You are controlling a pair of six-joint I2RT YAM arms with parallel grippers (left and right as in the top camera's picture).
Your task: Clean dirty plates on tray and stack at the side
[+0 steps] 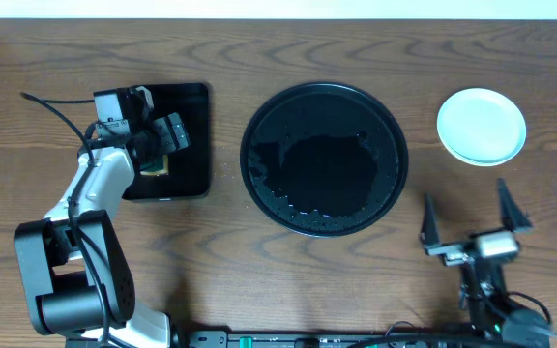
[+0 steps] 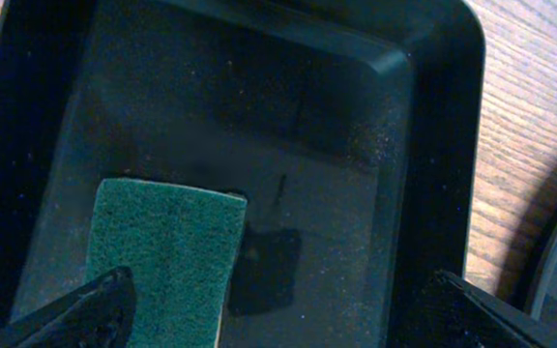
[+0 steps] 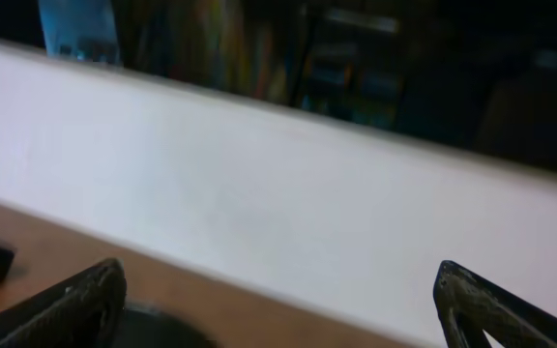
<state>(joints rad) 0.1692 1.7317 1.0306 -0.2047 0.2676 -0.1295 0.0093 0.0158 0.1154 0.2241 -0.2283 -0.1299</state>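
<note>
The round black tray (image 1: 252, 130) sits at the table's middle with no plate on it; its floor looks wet and speckled. The plates (image 1: 482, 126) lie at the far right on the wood, a pale mint-blue one on top; any under it are hidden. My left gripper (image 1: 162, 145) hangs open over the small rectangular black tray (image 1: 193, 106). In the left wrist view the gripper (image 2: 278, 314) is open above a green sponge (image 2: 162, 246) lying flat on that tray's floor (image 2: 337, 193). My right gripper (image 1: 464, 198) is open and empty, below the plates; the right wrist view (image 3: 278, 304) shows it spread wide.
The right wrist view faces the white wall (image 3: 288, 203) beyond the table's far edge. Bare wood lies between the round tray and the plates. A black cable (image 1: 61, 116) loops left of the left arm.
</note>
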